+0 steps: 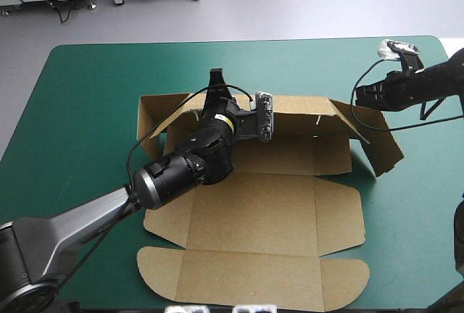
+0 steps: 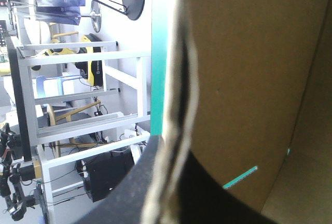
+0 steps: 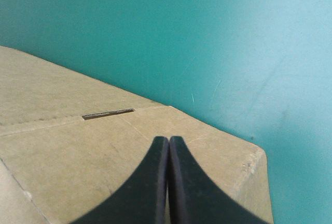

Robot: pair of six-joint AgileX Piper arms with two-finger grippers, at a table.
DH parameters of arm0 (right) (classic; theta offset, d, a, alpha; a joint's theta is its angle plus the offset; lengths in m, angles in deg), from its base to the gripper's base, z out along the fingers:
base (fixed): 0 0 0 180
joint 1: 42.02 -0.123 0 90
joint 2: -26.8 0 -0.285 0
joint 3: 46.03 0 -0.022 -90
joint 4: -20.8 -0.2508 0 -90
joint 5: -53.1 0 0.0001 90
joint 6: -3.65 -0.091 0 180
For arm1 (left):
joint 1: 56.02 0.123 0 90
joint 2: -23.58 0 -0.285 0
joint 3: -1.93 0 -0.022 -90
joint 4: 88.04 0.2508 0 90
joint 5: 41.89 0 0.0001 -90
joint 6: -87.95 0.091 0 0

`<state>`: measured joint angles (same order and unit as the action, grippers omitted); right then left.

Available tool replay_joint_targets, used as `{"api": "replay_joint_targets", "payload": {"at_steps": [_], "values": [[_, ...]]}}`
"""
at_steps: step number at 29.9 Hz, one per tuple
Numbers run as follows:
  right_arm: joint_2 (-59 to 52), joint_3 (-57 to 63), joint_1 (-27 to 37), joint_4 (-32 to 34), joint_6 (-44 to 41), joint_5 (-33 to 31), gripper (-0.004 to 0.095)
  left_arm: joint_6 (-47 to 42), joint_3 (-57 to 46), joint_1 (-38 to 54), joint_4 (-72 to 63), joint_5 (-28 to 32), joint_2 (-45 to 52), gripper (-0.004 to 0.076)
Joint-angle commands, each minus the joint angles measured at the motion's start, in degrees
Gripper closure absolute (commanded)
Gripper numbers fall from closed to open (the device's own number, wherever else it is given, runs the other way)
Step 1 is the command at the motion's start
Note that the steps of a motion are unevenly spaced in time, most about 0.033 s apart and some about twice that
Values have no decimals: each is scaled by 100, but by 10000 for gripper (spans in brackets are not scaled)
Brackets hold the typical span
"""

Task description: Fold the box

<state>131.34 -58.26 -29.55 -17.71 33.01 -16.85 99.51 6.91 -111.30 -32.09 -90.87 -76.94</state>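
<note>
The brown box (image 1: 268, 204) lies open on the teal-green cover, its base and front lid flap (image 1: 254, 277) flat. Its back wall (image 1: 304, 117) stands raised, with a side flap up at each end. My left gripper (image 1: 215, 80) reaches over the back wall near its left end. In the left wrist view the left gripper (image 2: 174, 146) is shut on the wall's top edge, the board (image 2: 249, 68) filling the side beyond one finger. My right gripper (image 1: 357, 96) is shut, at the top of the tilted right side flap (image 1: 377, 143). Its tips (image 3: 168, 140) sit over brown board (image 3: 78, 151) near a slot (image 3: 108, 113).
The teal-green cover (image 1: 87, 96) runs wide to the left and right of the box. The front lid flap reaches close to the table's near edge. Just past the board's corner in the right wrist view lies the cover (image 3: 207, 37).
</note>
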Motion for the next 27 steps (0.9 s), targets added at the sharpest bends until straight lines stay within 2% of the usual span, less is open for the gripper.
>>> {"api": "replay_joint_targets", "payload": {"at_steps": [1, 4, 7, 11, 16, 22, 27], "values": [[-284, -32, 14, -161, 110, -198, 925, -495, 143, -42, 396, 104, 244, 734], [-284, -23, 14, -186, 110, -198, 926, -1156, 143, -42, 582, 104, 244, 734], [-284, -23, 14, -191, 110, -191, 926, -1458, 143, -42, 621, 104, 244, 734], [-284, -23, 14, -140, 83, -64, 925, -1451, 143, -42, 394, 104, 244, 734], [-284, -23, 25, -165, 1, 13, 926, -934, 47, -42, -128, 129, 168, 734], [-284, -23, 25, -44, 1, 83, 925, -868, -262, -42, 258, 180, -89, 734], [-284, -23, 25, 334, -68, 163, 925, -868, -275, -30, 652, 169, -252, 734]]}}
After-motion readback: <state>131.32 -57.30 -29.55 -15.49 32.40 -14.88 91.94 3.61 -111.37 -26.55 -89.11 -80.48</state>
